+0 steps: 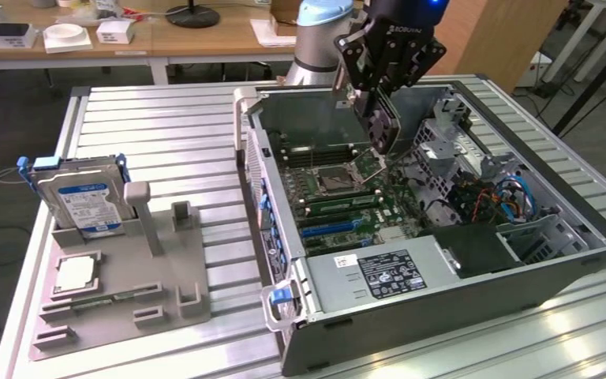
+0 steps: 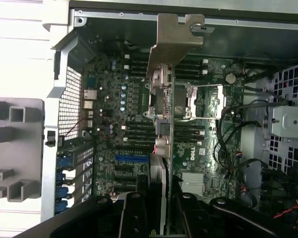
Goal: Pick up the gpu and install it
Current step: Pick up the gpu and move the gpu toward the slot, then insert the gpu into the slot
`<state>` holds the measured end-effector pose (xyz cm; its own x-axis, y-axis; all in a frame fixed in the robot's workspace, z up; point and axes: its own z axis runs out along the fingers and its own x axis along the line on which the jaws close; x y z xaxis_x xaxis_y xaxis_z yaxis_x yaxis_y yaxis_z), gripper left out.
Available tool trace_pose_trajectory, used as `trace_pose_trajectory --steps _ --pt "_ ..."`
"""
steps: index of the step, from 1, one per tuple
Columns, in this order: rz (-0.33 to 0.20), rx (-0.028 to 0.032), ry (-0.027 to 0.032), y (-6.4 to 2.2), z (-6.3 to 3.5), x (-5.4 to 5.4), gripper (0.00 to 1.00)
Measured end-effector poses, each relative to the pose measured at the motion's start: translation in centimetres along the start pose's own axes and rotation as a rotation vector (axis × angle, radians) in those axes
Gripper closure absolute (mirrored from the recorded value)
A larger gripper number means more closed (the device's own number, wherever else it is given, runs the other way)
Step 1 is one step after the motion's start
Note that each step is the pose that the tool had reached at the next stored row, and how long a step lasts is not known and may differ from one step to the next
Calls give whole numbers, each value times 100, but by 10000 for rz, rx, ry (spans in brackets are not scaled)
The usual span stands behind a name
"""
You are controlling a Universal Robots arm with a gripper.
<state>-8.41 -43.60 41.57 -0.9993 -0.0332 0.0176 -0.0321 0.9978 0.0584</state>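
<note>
Table [image 1: 155, 134] holds one case [image 1: 461, 320]; tool [image 1: 372, 98] grips one gpu [image 1: 383, 133]

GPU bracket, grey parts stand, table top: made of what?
GPU bracket: looks like bare sheet metal, dull silver, with a folded tab. Grey parts stand: probably plastic, matte and uniformly grey. Table top: likely aluminium profile, silvery grooved slats catching glare.

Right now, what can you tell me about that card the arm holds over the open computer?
The gpu is a thin, dark circuit card with a silver metal bracket at one end. The gripper clamps it on edge inside the open case, over the motherboard; whether it touches the board is unclear.
</note>
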Motion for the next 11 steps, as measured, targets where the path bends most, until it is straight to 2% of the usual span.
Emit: trace_pose_trajectory --steps 11 --pt "1 1 0 0 0 0 72"
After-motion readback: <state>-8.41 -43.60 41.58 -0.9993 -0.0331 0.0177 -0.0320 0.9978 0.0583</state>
